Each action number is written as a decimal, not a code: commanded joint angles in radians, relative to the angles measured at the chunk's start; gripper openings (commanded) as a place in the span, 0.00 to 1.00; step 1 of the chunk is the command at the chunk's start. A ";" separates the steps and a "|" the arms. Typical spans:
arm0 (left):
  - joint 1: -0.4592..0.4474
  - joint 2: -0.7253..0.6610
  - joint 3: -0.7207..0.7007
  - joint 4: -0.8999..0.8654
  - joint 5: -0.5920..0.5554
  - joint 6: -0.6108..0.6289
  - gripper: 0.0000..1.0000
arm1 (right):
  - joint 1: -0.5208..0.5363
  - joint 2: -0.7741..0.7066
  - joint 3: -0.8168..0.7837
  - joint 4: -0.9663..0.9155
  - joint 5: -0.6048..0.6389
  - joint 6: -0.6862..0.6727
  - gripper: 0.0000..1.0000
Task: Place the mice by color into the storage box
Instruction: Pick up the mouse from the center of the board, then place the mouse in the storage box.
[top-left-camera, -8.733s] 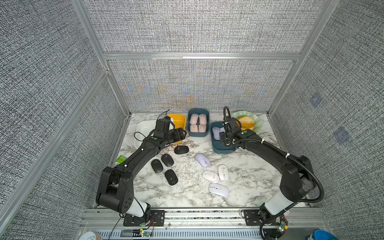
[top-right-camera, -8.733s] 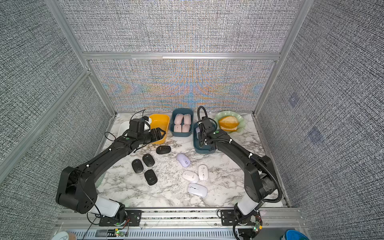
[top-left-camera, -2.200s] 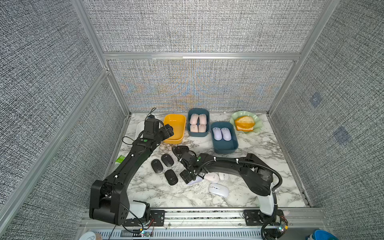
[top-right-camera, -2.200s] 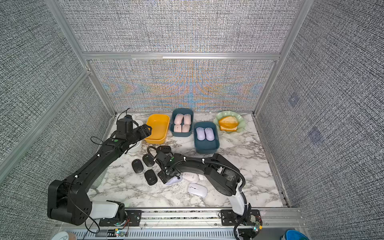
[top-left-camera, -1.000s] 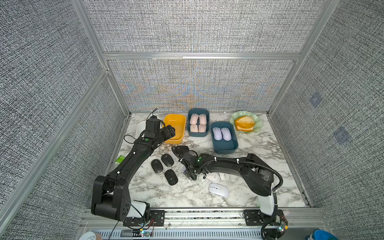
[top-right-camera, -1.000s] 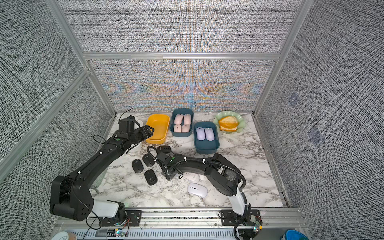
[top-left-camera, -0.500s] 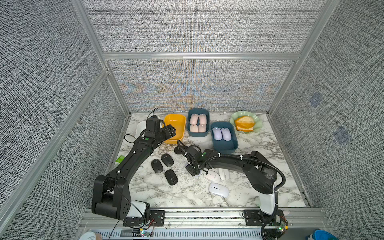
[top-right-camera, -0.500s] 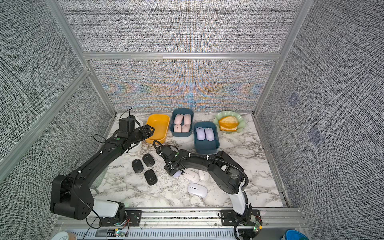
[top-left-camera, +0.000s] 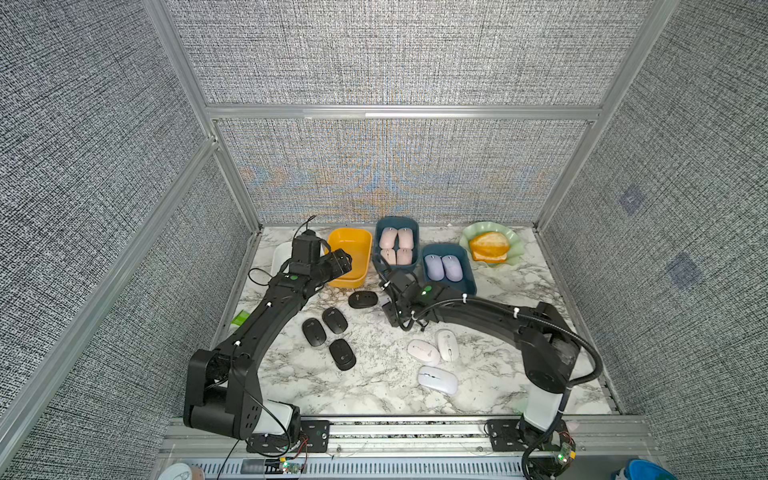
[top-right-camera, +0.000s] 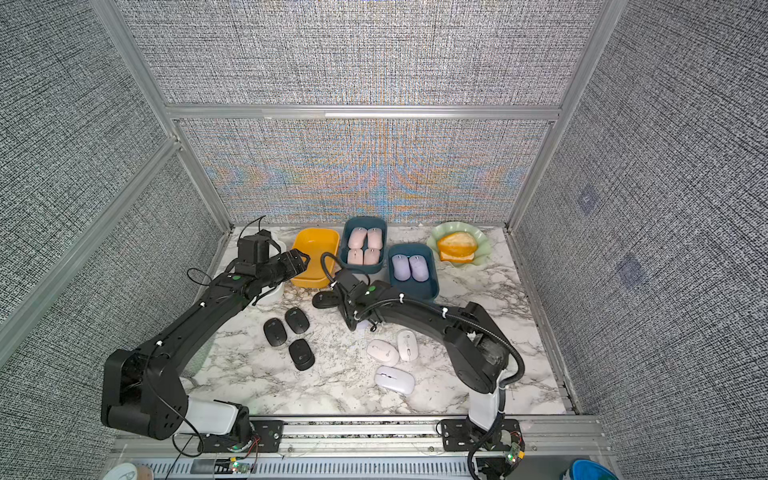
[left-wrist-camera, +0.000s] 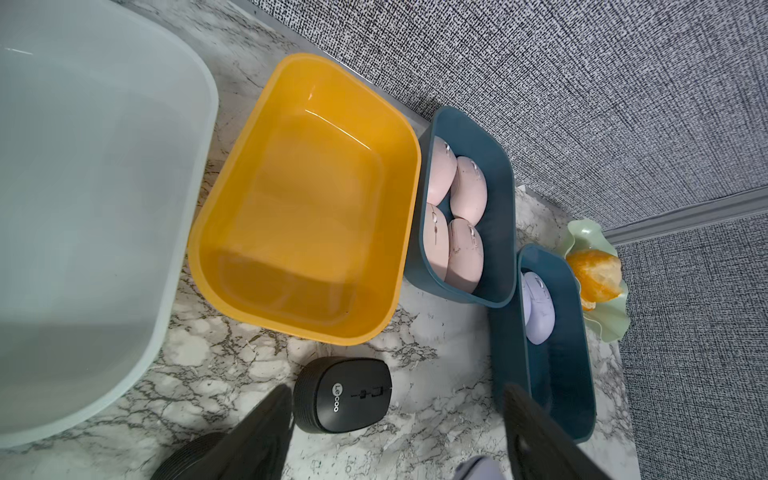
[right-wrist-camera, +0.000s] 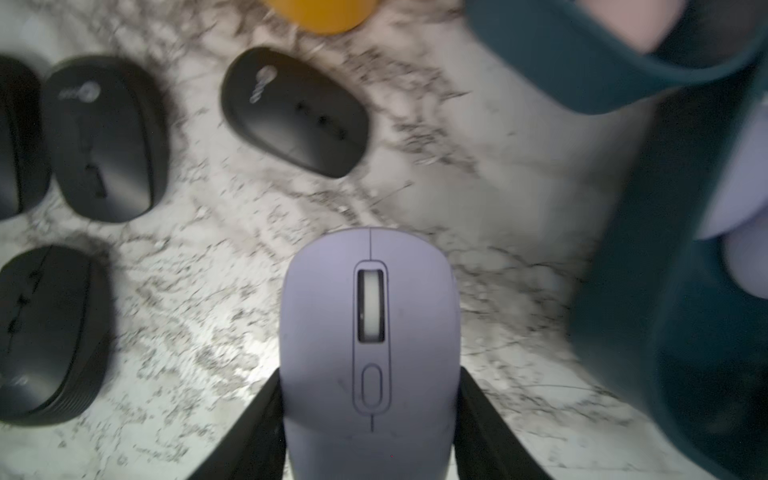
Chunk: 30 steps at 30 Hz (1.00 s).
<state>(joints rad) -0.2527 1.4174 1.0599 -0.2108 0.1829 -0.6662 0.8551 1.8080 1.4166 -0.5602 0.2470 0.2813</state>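
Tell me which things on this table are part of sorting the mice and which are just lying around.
Job: held lilac mouse; four black mice; three white mice; far blue box with pink mice; near blue box with two lilac mice; yellow box; white box.
Lying about: bread roll; green dish.

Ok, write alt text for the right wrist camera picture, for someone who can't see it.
A lilac mouse is gripped, scroll wheel up, between the black fingers of the right gripper over the marble table. Blurred beyond it are four black mice lying on the table and a dark teal box holding other lilac mice.
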 joint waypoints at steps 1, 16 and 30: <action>0.001 -0.006 0.005 0.005 0.007 -0.001 0.80 | -0.076 -0.062 -0.021 -0.044 0.030 0.038 0.54; 0.001 -0.019 0.010 0.004 0.033 0.001 0.80 | -0.419 0.018 0.022 -0.048 -0.049 0.098 0.54; 0.001 -0.014 0.008 0.007 0.041 -0.001 0.80 | -0.421 0.221 0.116 -0.080 -0.101 0.097 0.54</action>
<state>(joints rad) -0.2527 1.4040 1.0637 -0.2115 0.2131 -0.6662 0.4343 2.0163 1.5257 -0.6239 0.1616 0.3775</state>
